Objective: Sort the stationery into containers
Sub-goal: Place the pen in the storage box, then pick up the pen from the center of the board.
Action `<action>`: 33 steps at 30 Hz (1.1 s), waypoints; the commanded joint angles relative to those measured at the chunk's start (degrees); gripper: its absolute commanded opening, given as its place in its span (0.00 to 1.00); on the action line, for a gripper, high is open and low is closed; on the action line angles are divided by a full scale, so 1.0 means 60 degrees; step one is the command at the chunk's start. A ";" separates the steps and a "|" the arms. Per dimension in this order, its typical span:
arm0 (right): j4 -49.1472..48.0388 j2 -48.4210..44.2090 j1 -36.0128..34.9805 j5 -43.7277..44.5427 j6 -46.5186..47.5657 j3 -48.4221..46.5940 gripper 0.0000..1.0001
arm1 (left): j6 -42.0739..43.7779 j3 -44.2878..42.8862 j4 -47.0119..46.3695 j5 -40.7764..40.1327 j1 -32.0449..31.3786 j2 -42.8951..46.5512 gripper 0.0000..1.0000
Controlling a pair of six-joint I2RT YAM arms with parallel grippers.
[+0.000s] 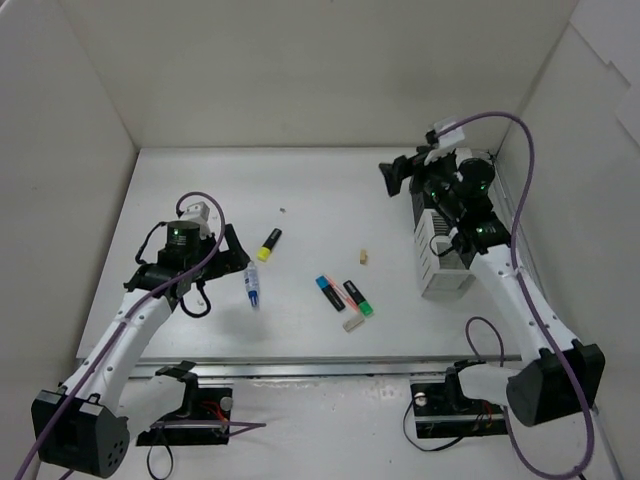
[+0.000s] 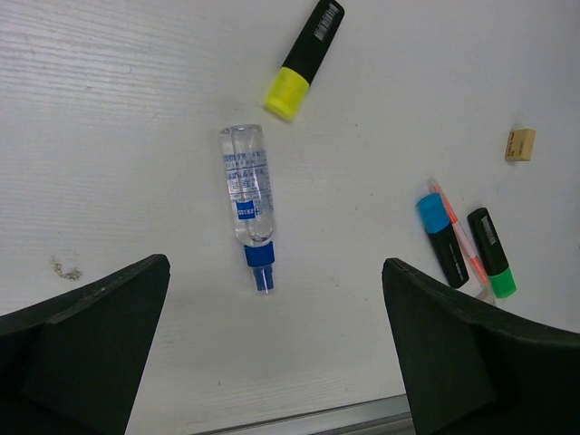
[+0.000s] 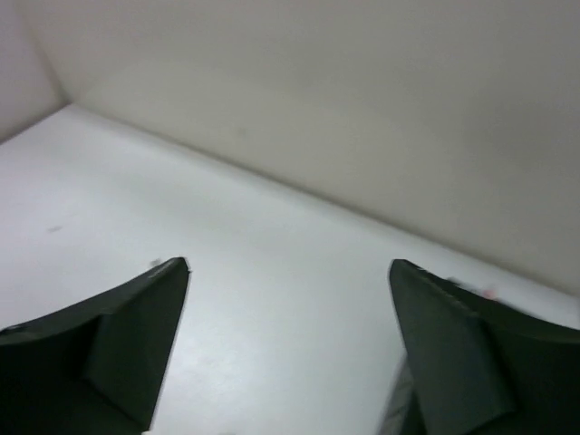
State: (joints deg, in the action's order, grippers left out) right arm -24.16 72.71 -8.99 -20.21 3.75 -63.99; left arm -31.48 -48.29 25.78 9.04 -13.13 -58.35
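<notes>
A clear tube with a white-blue label and blue cap [image 1: 252, 285] lies on the white table, just ahead of my left gripper [image 1: 224, 273], which is open and empty; in the left wrist view the tube [image 2: 246, 195] lies between and beyond the fingertips of that gripper [image 2: 275, 272]. A yellow highlighter [image 1: 271, 243] [image 2: 303, 62] lies behind it. Blue [image 1: 329, 292], orange [image 2: 467, 258] and green [image 1: 358, 297] highlighters lie together mid-table, with beige erasers [image 1: 367, 257] [image 1: 352, 322] nearby. My right gripper [image 1: 398, 172] [image 3: 290, 265] is open and empty, raised beside the white container [image 1: 445, 262]. The black container is hidden under the right arm.
White walls enclose the table on the left, back and right. A metal rail [image 1: 300, 370] runs along the front edge. A small speck [image 1: 284, 210] lies on the table behind the yellow highlighter. Crumbs [image 2: 65, 268] lie near my left finger.
</notes>
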 commanded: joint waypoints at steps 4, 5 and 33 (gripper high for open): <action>0.3498 -0.0633 -0.2424 0.0656 -0.0493 0.1142 0.98 | 0.0077 0.0241 -0.0664 0.0339 -0.0127 0.0539 1.00; 0.3877 -0.0561 -0.2717 0.1180 -0.0580 0.1288 0.98 | 0.0077 0.0270 -0.0649 0.0325 -0.0127 0.0598 0.99; 0.4804 0.4566 -0.6323 0.5638 0.0064 0.0161 0.98 | -0.0143 0.1047 -0.0063 -0.0349 -0.0596 0.2078 0.99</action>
State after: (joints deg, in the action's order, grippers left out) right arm 5.21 99.74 -46.26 11.84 4.56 -60.58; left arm -31.73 -40.47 26.85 8.12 -16.47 -45.65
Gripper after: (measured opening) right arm 0.979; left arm 0.996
